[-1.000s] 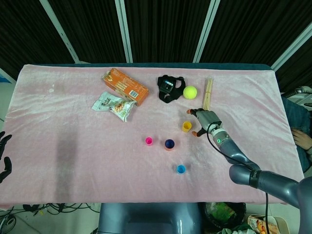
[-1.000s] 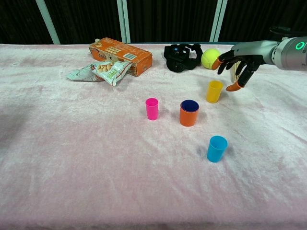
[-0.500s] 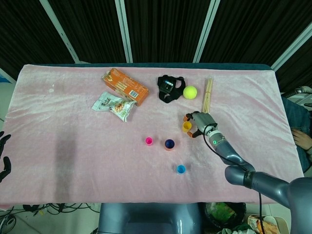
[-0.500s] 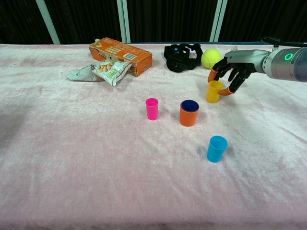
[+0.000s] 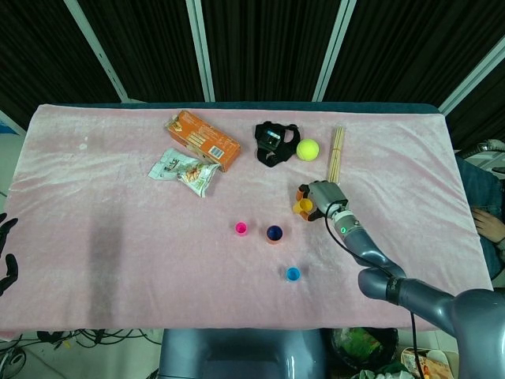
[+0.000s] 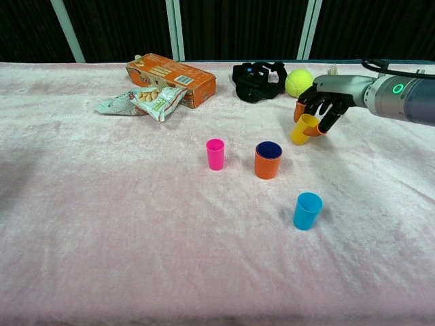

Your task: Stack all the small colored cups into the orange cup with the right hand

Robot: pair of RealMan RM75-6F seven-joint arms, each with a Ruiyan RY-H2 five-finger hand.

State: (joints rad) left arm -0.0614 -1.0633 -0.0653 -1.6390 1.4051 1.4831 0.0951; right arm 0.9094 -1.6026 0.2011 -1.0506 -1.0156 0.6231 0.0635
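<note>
Since a second ago the right hand [image 6: 318, 109] has moved in from beside the small yellow plastic cup [image 6: 302, 129] and closed its fingers around it, and the cup now leans, its mouth tipped toward the hand. Just left of it the orange cup with the dark blue inside [image 6: 268, 159] stands upright on the pink velvety tablecloth [image 6: 136, 224], with the small pink cup [image 6: 215, 153] on its far side and the small light blue cup [image 6: 307, 210] nearer the front edge, all three apart from one another. Behind the hand lie a yellow-green tennis ball [image 6: 298, 82], a black strapped device [image 6: 257, 73], an orange cardboard box [image 6: 171, 78] and a crumpled snack packet [image 6: 139, 102]. From overhead a bundle of thin wooden sticks [image 5: 337, 151] shows right behind the hand, hardly visible from the chest. Only the head view catches the left hand [image 5: 6, 251], at the picture's left edge off the table; its black fingers look spread and empty, though so little shows I can't be sure.
</note>
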